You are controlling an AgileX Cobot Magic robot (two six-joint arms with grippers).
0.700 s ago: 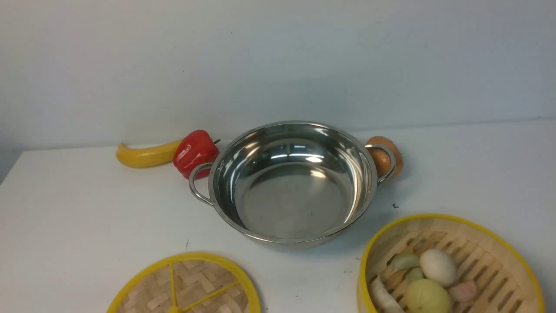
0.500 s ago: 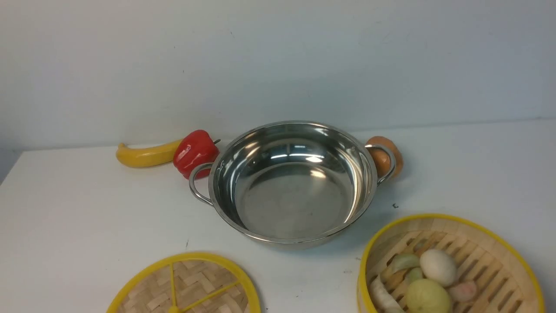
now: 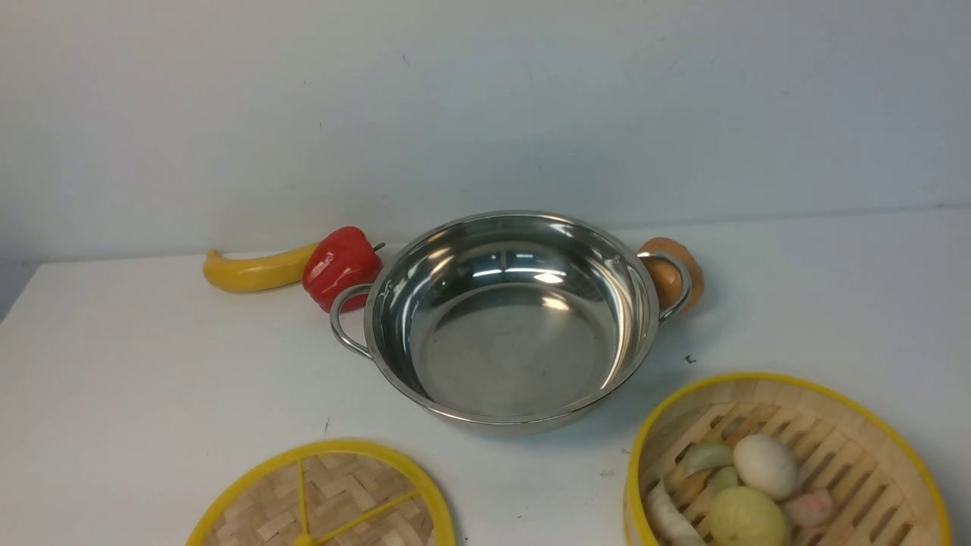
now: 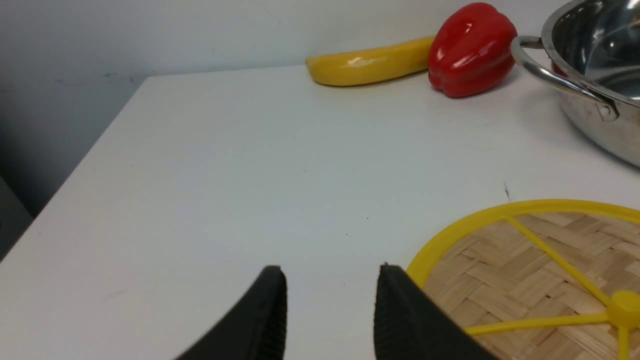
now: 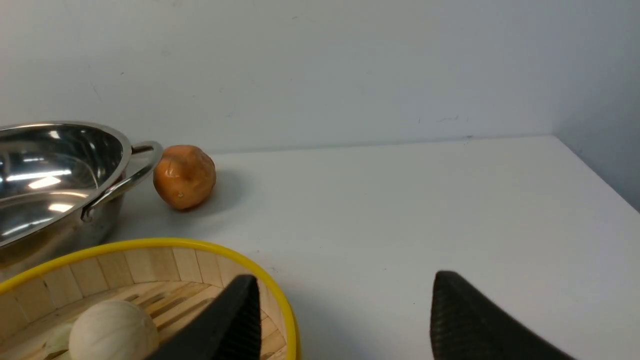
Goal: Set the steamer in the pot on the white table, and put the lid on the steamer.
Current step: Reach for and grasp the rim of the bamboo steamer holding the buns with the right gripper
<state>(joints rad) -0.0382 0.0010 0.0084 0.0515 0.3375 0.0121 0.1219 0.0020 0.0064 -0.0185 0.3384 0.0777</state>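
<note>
The shiny pot (image 3: 516, 356) stands empty in the middle of the white table (image 3: 152, 364). The steamer (image 3: 789, 379), with pale buns (image 3: 765, 465) on its slatted floor, sits at the near right. At the near left lies the flat woven lid (image 3: 334, 500). Neither arm shows in the front view. In the left wrist view my left gripper (image 4: 331, 280) is open and empty, just beside the lid's (image 4: 525, 270) yellow rim. My right gripper (image 5: 346, 280) is wide open, one finger over the steamer's (image 5: 150, 245) rim, the other over bare table.
A yellow banana (image 3: 254, 273) and a red bell pepper (image 3: 341, 265) lie by the pot's left handle. A brown-orange fruit (image 3: 671, 277) sits behind the right handle. A grey wall closes the far side. The table's edges run close on both sides.
</note>
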